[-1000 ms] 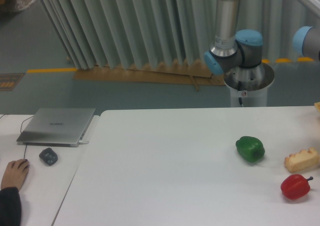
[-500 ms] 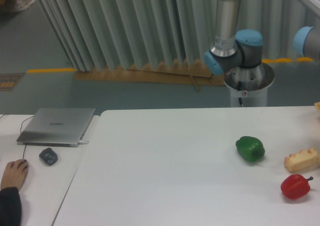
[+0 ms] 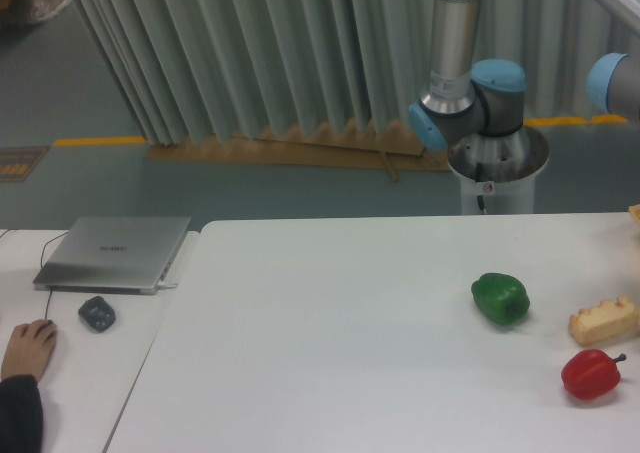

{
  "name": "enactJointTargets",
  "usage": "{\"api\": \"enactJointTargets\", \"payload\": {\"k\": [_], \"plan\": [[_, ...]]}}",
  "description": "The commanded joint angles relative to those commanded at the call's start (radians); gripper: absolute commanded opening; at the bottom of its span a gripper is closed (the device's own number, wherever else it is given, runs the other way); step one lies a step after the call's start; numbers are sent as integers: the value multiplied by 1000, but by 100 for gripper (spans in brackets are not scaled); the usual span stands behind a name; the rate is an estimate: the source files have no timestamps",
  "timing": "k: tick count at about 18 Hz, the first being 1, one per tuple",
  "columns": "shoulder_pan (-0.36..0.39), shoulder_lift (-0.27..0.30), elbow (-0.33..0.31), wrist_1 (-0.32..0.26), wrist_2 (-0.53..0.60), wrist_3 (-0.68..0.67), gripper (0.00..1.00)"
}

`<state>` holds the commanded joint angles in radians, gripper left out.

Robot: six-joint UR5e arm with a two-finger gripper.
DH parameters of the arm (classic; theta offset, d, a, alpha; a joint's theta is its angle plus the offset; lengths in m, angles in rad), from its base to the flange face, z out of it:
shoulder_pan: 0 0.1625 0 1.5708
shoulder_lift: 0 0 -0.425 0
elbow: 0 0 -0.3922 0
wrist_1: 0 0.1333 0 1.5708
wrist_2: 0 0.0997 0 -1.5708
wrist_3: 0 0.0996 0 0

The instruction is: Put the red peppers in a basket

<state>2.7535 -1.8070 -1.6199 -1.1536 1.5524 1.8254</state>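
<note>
The red pepper (image 3: 591, 374) lies nearest the camera at the table's (image 3: 330, 353) right edge, the bread block (image 3: 603, 321) just behind it and the green pepper (image 3: 500, 298) farther left. It looks light, glossy, likely slippery and hollow; grip across its broad body, not the thin stem. Only the arm's base (image 3: 470, 113), a link and some joints show beyond; the gripper is out of view, so positions relative to it cannot be given.

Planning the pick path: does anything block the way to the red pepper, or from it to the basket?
Cannot fully tell. The red pepper sits clear near the table's right edge, apart from the bread block behind it. Neither the claw nor any basket is in view, so both paths stay unknown.
</note>
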Motion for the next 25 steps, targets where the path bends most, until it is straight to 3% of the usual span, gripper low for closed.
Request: {"api": "enactJointTargets", "payload": {"k": [17, 25], "plan": [[-12, -3, 0, 0, -2, -8, 100], [-67, -5, 0, 3, -12, -103, 100]]}}
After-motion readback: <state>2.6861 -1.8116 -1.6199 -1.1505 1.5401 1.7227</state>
